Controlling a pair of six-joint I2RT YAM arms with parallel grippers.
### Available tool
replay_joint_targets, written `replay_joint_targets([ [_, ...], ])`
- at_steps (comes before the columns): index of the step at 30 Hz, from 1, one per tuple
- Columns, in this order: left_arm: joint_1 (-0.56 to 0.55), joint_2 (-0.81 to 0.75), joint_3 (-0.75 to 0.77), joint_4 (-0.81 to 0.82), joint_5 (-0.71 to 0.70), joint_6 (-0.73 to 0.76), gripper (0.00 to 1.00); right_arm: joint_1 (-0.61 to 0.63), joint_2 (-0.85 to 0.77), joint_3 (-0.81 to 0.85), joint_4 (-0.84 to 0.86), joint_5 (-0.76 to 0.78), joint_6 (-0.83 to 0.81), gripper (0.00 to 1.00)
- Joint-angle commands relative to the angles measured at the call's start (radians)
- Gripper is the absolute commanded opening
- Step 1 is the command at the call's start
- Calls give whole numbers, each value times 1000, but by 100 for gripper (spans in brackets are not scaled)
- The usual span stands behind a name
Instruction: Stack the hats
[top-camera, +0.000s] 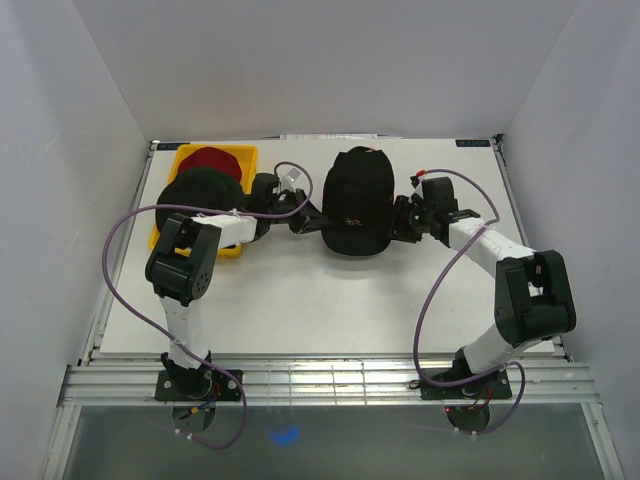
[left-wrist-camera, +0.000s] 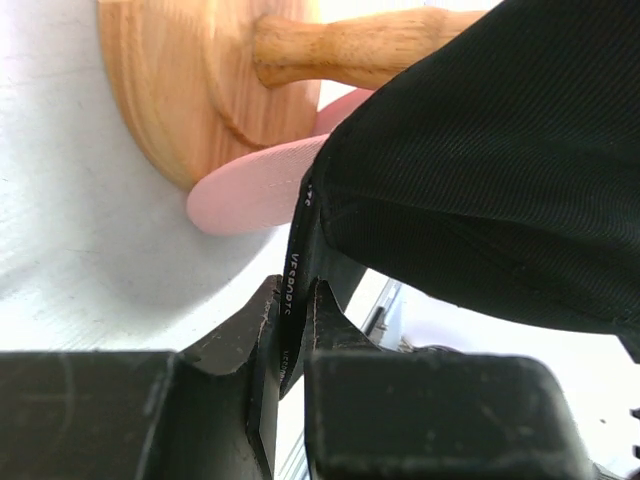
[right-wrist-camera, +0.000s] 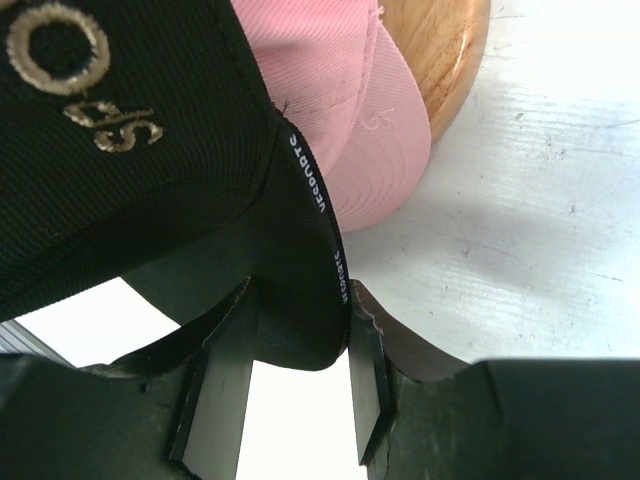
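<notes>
A black cap with a small pale logo (top-camera: 357, 198) is held over the middle of the table, between both grippers. My left gripper (top-camera: 304, 215) is shut on the cap's left rim; the left wrist view shows its jaws (left-wrist-camera: 293, 290) pinching the lettered inner band of the black cap (left-wrist-camera: 480, 170). My right gripper (top-camera: 401, 215) is at the right rim; in its wrist view the jaws (right-wrist-camera: 300, 300) stand apart with the black cap's (right-wrist-camera: 120, 180) edge lying between them. A pink cap (right-wrist-camera: 330, 100) sits beneath it on a wooden stand (right-wrist-camera: 445, 50).
A yellow tray (top-camera: 185, 155) at the back left holds a red cap (top-camera: 213, 160) and a dark green cap (top-camera: 200, 192). The wooden stand (left-wrist-camera: 170, 90) and pink brim (left-wrist-camera: 255, 190) show in the left wrist view. White walls enclose the table.
</notes>
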Motion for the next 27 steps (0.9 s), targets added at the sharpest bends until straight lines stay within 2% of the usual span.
replay_joint_targets([
  [1, -15, 18, 4, -187, -101, 71, 0, 5, 45, -38, -91, 102, -36, 10],
  [5, -16, 13, 6, -219, -124, 100, 1, -3, 61, -35, -93, 119, -39, 16],
  [11, -24, -7, -8, -250, -149, 142, 18, -24, 51, -19, -114, 138, -42, 32],
  [15, -24, -20, -16, -276, -170, 168, 31, -34, 42, 3, -137, 148, -45, 42],
  [16, -25, -22, -17, -279, -175, 174, 37, -35, 41, 8, -140, 149, -45, 44],
  [20, -31, -39, -37, -285, -192, 192, 49, -43, 31, 15, -151, 149, -46, 55],
  [24, -33, -62, -56, -282, -204, 203, 49, -49, 21, 20, -159, 146, -45, 62],
  [27, -33, -68, -56, -282, -203, 206, 43, -54, 13, 31, -160, 142, -43, 64],
])
